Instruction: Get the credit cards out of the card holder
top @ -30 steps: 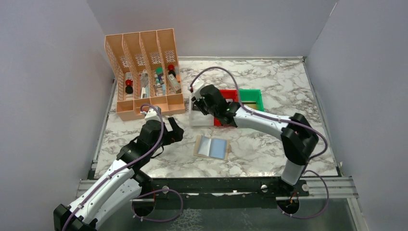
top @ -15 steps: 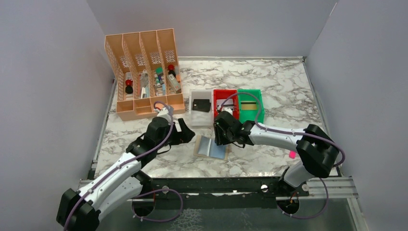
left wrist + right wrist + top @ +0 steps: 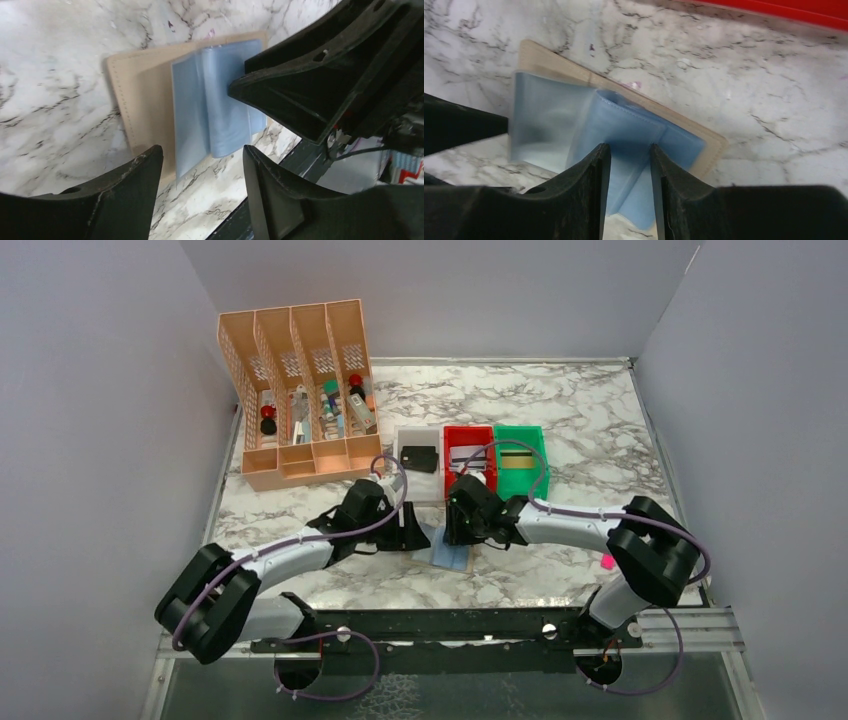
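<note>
"While both of yours are down there, what's the nearest one for?"

"My left hand (image 3: 201, 150) hangs low at one side of the card holder (image 3: 145, 95), fingers wide apart with nothing clamped between them. I'd say it's there to pin the thing to the counter (image 3: 749, 90) so it can't slide."

"And the other?"

"My right hand (image 3: 630, 147) sits at the opposite side, fingers a narrow gap apart, tips at a blue sleeve (image 3: 634, 125) that stands up in a fold. Nothing is clamped that I can see, and whether the tips touch the plastic I can't tell. It's placed to leaf through the sleeves, I think, checking for a leftover."

"Any cards in there?"

"None shows; the sleeves look see-through and empty. Beyond, the black card (image 3: 418, 458) lies in the white bin (image 3: 405, 488), the silver card (image 3: 466, 456) in the red bin (image 3: 447, 445), and the striped card (image 3: 516, 458) in the green bin (image 3: 542, 450). That's one to a bin, kept apart, so the job looks close to done. The orange organizer (image 3: 345, 330) at the back is no part of it."
</note>
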Tool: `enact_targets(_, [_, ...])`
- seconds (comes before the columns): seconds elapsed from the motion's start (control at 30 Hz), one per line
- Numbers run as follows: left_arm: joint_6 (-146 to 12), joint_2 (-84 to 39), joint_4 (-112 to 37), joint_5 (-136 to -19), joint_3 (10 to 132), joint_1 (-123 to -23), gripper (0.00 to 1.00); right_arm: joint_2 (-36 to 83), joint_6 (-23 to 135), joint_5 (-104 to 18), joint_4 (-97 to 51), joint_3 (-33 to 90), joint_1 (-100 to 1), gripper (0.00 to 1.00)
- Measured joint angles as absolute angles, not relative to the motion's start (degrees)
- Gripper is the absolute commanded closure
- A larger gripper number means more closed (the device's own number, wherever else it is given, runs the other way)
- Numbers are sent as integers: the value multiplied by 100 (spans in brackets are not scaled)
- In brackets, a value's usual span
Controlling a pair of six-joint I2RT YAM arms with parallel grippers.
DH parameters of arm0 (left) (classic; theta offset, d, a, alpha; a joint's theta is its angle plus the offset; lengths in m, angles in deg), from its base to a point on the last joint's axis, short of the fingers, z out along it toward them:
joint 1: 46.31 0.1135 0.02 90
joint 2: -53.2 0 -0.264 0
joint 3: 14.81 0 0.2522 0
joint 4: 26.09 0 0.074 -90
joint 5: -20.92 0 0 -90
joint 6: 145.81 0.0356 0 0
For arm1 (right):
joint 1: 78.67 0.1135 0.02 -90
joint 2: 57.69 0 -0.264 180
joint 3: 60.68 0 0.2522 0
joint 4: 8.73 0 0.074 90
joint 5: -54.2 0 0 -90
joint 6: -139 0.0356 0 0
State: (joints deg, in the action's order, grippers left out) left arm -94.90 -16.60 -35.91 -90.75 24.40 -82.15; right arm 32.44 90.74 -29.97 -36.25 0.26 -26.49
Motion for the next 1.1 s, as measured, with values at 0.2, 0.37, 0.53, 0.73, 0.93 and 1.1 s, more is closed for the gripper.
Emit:
enact_targets(0.2, [-9531, -2012, -3416, -9156, 2442, -8566, 51, 3368, 9109, -3426, -3144, -11, -2649, 60])
enact_targets(0.37, [-9647, -1835, -3416, -9011, 2438, -8656, 58, 3360, 9144, -3216, -3319, 68, -2649, 55])
enact_targets(0.53, [-9699, -1273, -3510, -8858, 2423, -8656, 49, 3102, 9111, -2606, -3793, 85, -2649, 49])
enact_targets(0.73, [-9640, -799, -4260, -8231, 2571, -8656, 6, 2221, 9089, -1540, -4444, 98, -2649, 36])
enact_targets(0.93, [-9536, 102, -5499, -6334, 3341, -8658, 1, 903, 8895, -239, -4604, 15, -2649, 14])
enact_targets(1.1, [-9389, 626, -6141, -4655, 3832, -8656, 1, -9, 8215, 345, -4353, -389, -2907, 14])
